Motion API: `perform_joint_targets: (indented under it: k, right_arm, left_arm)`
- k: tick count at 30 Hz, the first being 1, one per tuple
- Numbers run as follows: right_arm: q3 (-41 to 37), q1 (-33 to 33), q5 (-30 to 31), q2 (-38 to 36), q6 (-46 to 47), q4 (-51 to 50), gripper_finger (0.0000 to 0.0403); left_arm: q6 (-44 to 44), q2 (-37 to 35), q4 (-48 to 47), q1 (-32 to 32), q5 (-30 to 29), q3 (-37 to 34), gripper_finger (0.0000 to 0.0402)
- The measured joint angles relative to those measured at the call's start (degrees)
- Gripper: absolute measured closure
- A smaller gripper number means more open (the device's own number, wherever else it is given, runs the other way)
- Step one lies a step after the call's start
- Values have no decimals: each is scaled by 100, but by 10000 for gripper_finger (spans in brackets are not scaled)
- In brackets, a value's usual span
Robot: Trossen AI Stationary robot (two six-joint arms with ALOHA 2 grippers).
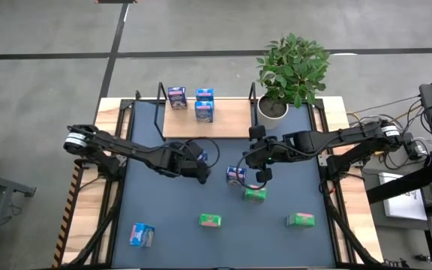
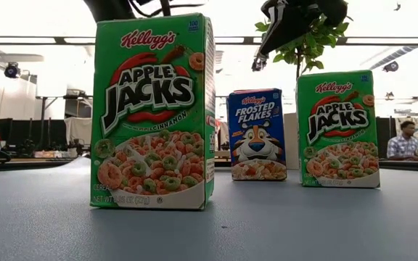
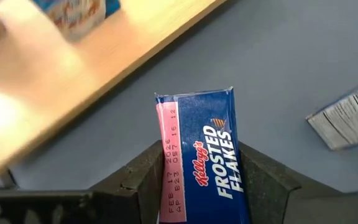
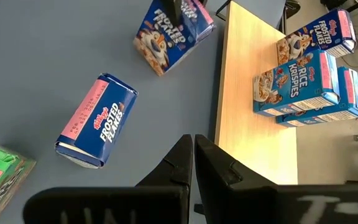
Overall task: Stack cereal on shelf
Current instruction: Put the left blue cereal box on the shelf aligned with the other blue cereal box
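Blue Frosted Flakes box (image 3: 202, 163) clamped between your left gripper (image 1: 199, 166) fingers, just short of the wooden shelf (image 1: 231, 120), second Frosted Flakes box (image 1: 235, 175) standing beside your right gripper (image 1: 261, 178), fingers together and holding nothing, green box (image 1: 256, 194) just below it.

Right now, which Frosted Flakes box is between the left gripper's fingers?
The upright Frosted Flakes box in the left gripper; the other loose one stands on the mat.

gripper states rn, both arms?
Left gripper: fingers on either side of a Frosted Flakes box, closed on it.
Right gripper: shut, empty, near the shelf.
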Motion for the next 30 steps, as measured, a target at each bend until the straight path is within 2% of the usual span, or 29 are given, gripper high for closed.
perform_joint_targets:
  k: [3, 9, 14, 18, 24, 27, 30]
  right_arm:
    - [0, -2, 0, 0, 0, 3, 394]
    - [-9, 0, -2, 0, 87, 23, 394]
    - [-27, -2, -2, 0, 69, 180, 394]
    - [-31, -2, -23, 0, 17, 390, 394]
    - [-31, -2, -24, 0, -19, 459, 394]
    - [-34, -2, -24, 0, -21, 520, 394]
    - [-48, -2, -24, 0, -52, 601, 394]
  left_arm:
    - [785, -320, -48, 0, 36, 0, 242]
    - [3121, -1402, -335, 57, 307, 0, 242]
    - [4685, -2154, -690, 426, 479, 0, 242]
    - [5719, -2469, -712, 1030, 1065, 25, 242]
    - [7042, -2554, -685, 2101, 1630, 181, 242]
    - [7375, -2465, -584, 2684, 2138, 178, 242]
    - [7455, -2286, -537, 3194, 2389, 170, 242]
